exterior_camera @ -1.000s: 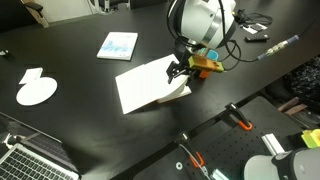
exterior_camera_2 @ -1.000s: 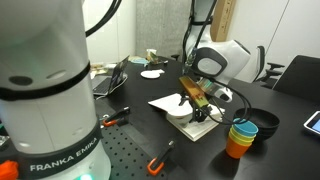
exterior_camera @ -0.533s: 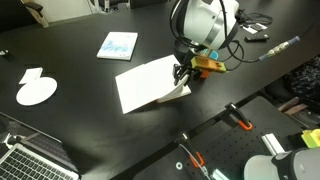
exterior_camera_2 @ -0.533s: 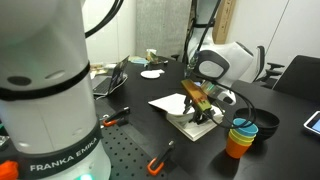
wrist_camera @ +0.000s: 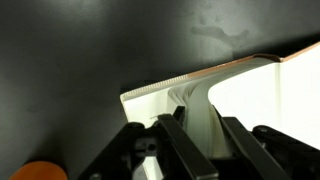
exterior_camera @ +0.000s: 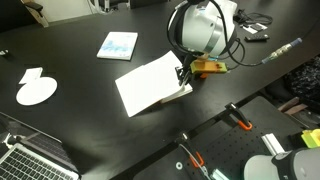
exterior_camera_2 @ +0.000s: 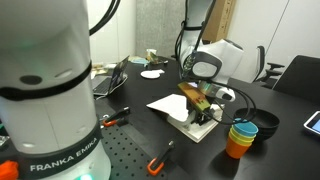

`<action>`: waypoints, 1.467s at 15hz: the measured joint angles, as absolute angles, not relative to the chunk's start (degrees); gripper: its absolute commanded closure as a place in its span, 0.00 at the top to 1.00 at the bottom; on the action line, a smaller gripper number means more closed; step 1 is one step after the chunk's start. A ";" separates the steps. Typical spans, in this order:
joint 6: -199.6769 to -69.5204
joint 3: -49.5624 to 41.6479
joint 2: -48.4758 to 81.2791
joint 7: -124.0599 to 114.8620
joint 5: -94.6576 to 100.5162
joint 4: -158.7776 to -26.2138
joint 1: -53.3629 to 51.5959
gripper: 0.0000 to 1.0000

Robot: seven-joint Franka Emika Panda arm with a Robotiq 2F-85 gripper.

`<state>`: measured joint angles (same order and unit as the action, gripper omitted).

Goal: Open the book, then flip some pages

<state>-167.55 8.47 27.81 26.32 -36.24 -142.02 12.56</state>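
The book point(exterior_camera: 150, 82) lies open on the black table, its white pages facing up; it also shows in an exterior view point(exterior_camera_2: 168, 103). My gripper point(exterior_camera: 184, 72) is at the book's right edge, low over the table point(exterior_camera_2: 202, 112). In the wrist view a thin orange-brown cover edge point(wrist_camera: 235, 65) runs along the far side of the open book. A curled sheaf of pages point(wrist_camera: 196, 108) rises between the two black fingers point(wrist_camera: 176, 135), and my gripper point(wrist_camera: 200, 126) is shut on that sheaf.
A light-blue booklet point(exterior_camera: 118, 45) and a white disc point(exterior_camera: 37, 92) lie farther off on the table. An orange-blue cup point(exterior_camera_2: 240, 136) stands close beside the book. A laptop point(exterior_camera: 35, 160) and orange-handled tools point(exterior_camera: 240, 121) sit at the near edge. A large robot base point(exterior_camera_2: 45, 90) fills the foreground.
The jaws have gone from wide open to shut on the edge of some pages. The arm has barely shifted, and the book has shifted and turned slightly.
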 measured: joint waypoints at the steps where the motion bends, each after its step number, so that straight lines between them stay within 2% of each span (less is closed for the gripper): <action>1: -169.40 7.14 27.47 24.87 -35.08 -142.83 10.30 0.15; 5: -176.32 0.06 25.58 19.12 -31.41 -146.48 -0.96 0.14; 12: -183.15 -14.26 20.85 0.03 -12.16 -153.21 -18.56 0.14; 18: -186.46 -29.98 20.53 -2.35 -12.18 -156.60 -40.57 0.14; 22: -187.50 -34.78 21.08 -2.46 -15.25 -157.43 -51.37 0.14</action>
<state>-187.50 -34.78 21.08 -2.46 -15.25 -157.43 -51.37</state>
